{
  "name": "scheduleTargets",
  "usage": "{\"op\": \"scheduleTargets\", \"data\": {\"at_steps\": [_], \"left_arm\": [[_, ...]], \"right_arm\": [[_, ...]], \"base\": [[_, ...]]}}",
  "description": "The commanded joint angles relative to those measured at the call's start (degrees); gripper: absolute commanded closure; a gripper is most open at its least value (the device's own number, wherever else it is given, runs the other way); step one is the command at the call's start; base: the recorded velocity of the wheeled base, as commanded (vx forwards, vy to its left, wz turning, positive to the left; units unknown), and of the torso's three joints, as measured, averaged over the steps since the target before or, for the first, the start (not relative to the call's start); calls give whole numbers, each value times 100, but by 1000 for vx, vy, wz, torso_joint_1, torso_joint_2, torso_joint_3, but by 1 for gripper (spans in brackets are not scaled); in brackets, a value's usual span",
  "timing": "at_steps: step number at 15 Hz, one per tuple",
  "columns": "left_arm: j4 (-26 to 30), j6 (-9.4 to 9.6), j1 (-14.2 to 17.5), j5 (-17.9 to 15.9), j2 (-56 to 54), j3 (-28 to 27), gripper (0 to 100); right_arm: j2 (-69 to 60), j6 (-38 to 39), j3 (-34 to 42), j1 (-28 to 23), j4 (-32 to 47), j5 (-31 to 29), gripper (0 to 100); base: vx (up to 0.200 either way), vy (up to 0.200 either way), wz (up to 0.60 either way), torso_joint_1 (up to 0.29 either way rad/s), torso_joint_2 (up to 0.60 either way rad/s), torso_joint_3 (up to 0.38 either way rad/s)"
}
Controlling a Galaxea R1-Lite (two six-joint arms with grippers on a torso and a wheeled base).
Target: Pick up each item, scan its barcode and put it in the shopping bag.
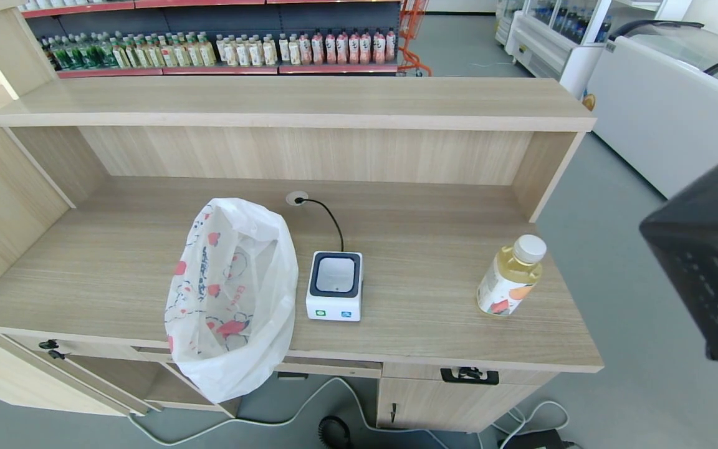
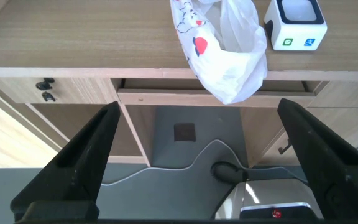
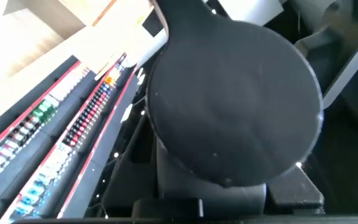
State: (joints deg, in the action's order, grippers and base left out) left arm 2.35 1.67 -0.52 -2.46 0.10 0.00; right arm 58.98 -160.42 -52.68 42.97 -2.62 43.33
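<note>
While the bottle (image 1: 511,276) stands upright near the worktop's (image 1: 415,237) right front corner, I see pale yellow drink, a white cap and a white label with orange-red fruit. The scanner (image 1: 335,285) sits well to its left, just beside the open, red-printed shopping bag (image 1: 229,299). The left end effector (image 2: 197,162) hangs spread wide below the front edge. Whether the right end effector (image 3: 225,202) is open, I cannot tell.

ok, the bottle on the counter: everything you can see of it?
The bottle looks like clear plastic, with pale yellow liquid, a white cap and a white label with orange and red print. It stands upright, cap on, near the right end of the counter, apart from the scanner. Only the counter touches it.
</note>
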Motion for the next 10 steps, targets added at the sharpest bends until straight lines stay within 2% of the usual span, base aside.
{"op": "scheduleTargets", "data": {"at_steps": [1, 10], "left_arm": [[2, 0, 0, 0, -1, 0, 0], [2, 0, 0, 0, -1, 0, 0]], "right_arm": [[44, -34, 20, 185, 7, 0, 100], [-290, 54, 56, 150, 376, -8, 100]], "base": [[0, 0, 0, 0, 0, 0], [0, 0, 0, 0, 0, 0]]}}
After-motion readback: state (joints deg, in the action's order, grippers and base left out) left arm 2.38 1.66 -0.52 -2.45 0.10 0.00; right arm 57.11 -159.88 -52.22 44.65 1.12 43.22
